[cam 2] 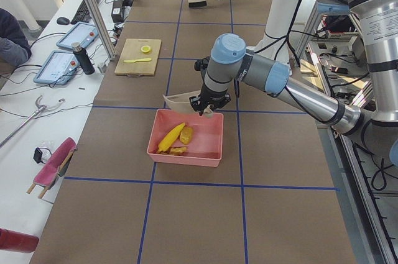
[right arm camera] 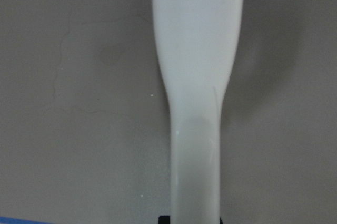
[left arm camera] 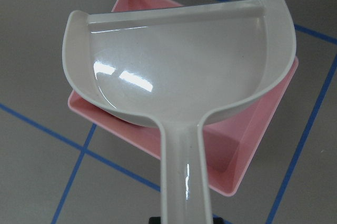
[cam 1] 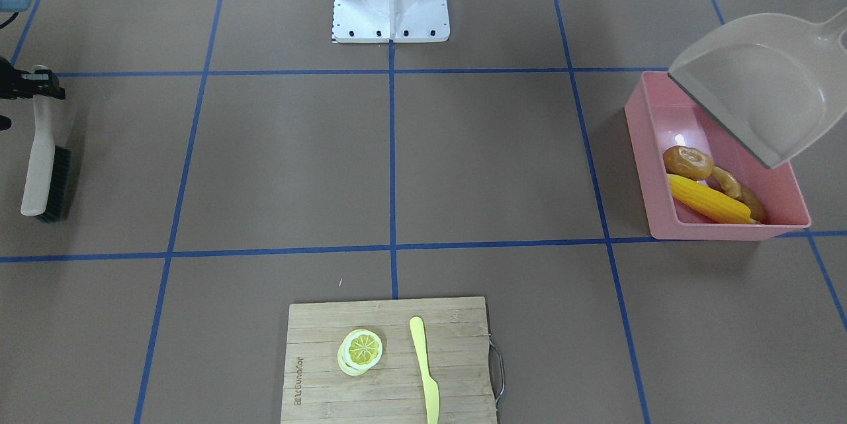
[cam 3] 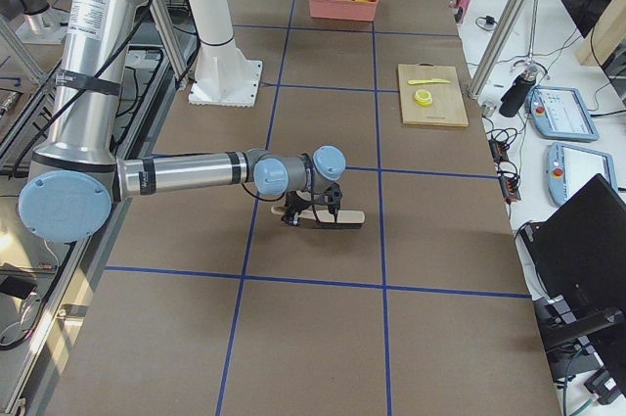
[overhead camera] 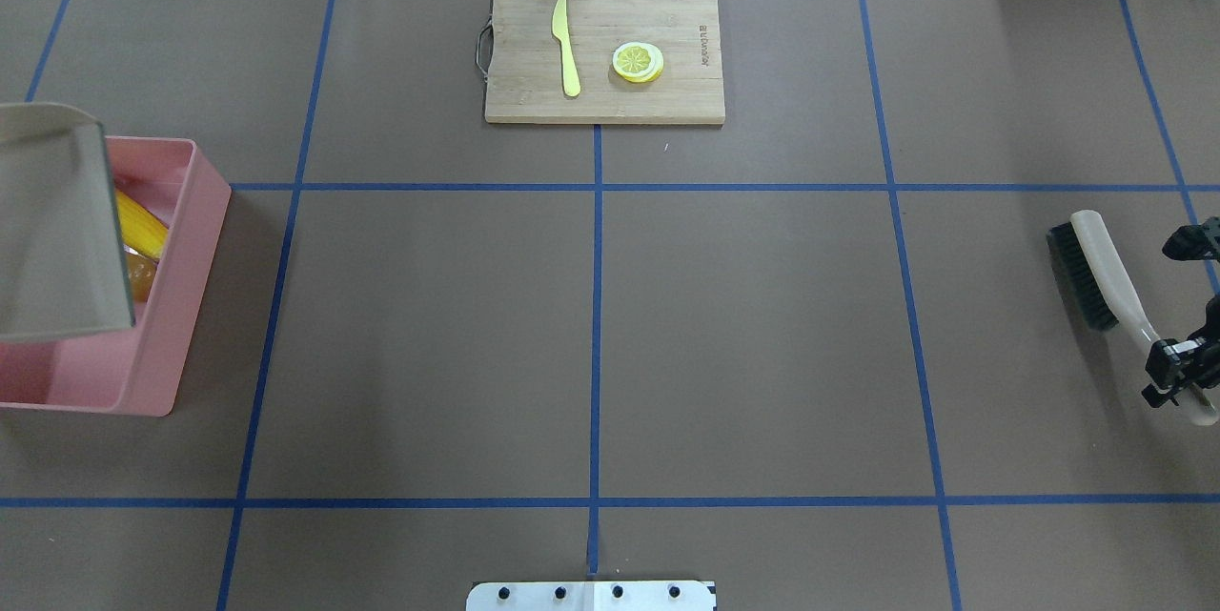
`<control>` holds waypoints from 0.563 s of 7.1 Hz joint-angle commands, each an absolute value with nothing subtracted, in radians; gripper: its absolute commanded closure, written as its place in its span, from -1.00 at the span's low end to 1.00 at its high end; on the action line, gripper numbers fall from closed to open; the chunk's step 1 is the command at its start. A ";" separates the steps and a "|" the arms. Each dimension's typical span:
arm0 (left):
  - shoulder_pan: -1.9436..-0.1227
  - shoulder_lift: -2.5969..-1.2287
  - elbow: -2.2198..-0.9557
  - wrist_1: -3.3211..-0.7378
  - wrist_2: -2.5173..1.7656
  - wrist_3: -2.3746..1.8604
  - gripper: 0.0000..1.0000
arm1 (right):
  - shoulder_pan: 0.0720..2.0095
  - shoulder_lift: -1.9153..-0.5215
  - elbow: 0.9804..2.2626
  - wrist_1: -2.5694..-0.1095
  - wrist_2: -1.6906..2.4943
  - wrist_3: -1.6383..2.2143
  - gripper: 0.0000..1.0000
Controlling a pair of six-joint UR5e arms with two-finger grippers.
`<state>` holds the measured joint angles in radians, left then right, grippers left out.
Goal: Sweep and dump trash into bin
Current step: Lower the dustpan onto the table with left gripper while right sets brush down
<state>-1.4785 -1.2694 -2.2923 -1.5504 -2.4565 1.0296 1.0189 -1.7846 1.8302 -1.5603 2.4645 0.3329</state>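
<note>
Left fingers (cam 2: pixel 202 107) are clamping the dustpan (cam 1: pixel 761 93) overhanging the bin (cam 1: pixel 640 159) (nine o'clock, trash (cam 1: pixel 705 198) inside); right fingers (overhead camera: pixel 1158 365) are clamping the brush (overhead camera: pixel 1113 282).

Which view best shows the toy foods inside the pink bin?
Exterior front-facing: the corn cob, potato and ginger root lie plainly in the pink bin. In the overhead view the dustpan hides most; in the left wrist view, all. Side views show them small.

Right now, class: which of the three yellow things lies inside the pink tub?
The corn cob, inside the pink tub; the lemon slice and knife lie on the wooden board.
</note>
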 commanded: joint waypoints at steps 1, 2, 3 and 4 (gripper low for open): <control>-1.273 -1.307 -2.176 -1.893 -2.477 1.000 1.00 | 1.005 -1.757 1.813 -1.580 2.442 0.333 1.00; -1.165 -1.334 -2.134 -2.028 -2.458 0.863 1.00 | 1.002 -1.743 1.803 -1.586 2.442 0.333 1.00; -1.037 -1.418 -2.085 -2.099 -2.359 0.818 1.00 | 1.000 -1.733 1.796 -1.588 2.444 0.334 0.54; -0.909 -1.522 -2.053 -2.115 -2.303 0.731 1.00 | 1.002 -1.730 1.796 -1.588 2.444 0.334 -0.26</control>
<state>-1.0592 -1.4145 -2.0994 -2.0595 -2.3764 0.8255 1.0017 -1.7376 1.7997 -1.5861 2.4437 0.3339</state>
